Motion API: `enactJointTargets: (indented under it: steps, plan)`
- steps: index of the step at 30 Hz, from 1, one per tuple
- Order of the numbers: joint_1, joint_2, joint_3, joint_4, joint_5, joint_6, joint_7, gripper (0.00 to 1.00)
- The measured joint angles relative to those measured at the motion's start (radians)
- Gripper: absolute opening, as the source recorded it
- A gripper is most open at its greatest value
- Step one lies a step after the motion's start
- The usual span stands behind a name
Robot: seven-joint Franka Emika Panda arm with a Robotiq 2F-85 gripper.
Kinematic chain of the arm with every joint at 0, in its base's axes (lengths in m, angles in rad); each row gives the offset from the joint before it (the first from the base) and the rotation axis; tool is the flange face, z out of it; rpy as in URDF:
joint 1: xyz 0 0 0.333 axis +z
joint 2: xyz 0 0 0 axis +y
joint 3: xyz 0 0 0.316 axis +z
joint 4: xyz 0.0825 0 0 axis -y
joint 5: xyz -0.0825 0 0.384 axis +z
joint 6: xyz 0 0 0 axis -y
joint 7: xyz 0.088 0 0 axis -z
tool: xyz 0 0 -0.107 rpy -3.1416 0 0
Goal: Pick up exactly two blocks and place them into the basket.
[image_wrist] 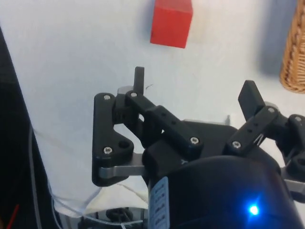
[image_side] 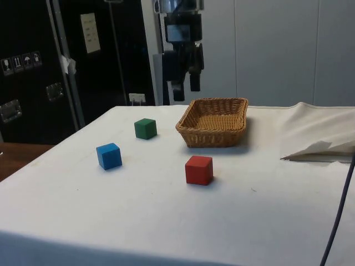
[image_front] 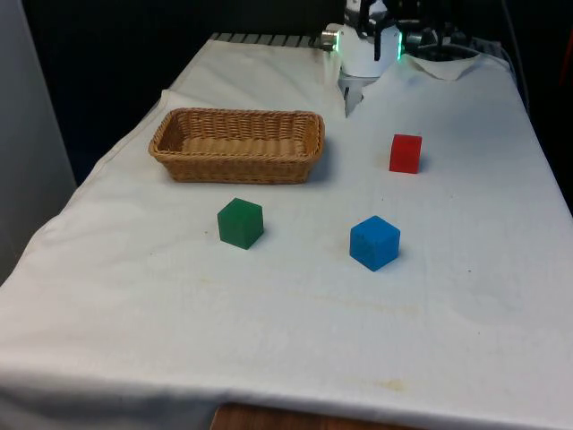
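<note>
Three blocks lie on the white cloth. The green block (image_front: 240, 222) (image_side: 145, 128) sits just in front of the wicker basket (image_front: 237, 157) (image_side: 212, 137), which holds nothing. The blue block (image_front: 374, 242) (image_side: 108, 155) lies to the green one's right in the front view. Further back on that side is the red block (image_front: 406, 153) (image_side: 199, 169) (image_wrist: 171, 24). My gripper (image_side: 187, 88) (image_wrist: 194, 88) hangs open, high above the table near the far end, with nothing between its fingers. In the wrist view the red block is beyond the fingertips and the basket's rim (image_wrist: 295, 47) is off to one side.
A rumpled fold of cloth (image_side: 316, 145) (image_front: 448, 64) lies at the robot's end of the table. A dark cable (image_side: 339, 210) hangs at the side view's right. Open cloth stretches between the blocks and the near edge.
</note>
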Motion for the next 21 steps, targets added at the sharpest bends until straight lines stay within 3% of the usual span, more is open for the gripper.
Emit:
enactJointTargets:
  steps: [5, 12, 21]
  plan:
    - [0.001, 0.002, 0.03, -0.053, 0.001, 0.071, 0.022, 1.0]
    - [0.001, 0.037, 0.041, -0.102, 0.005, 0.165, 0.023, 1.0]
    - [0.001, 0.116, 0.045, -0.108, 0.011, 0.248, 0.021, 1.0]
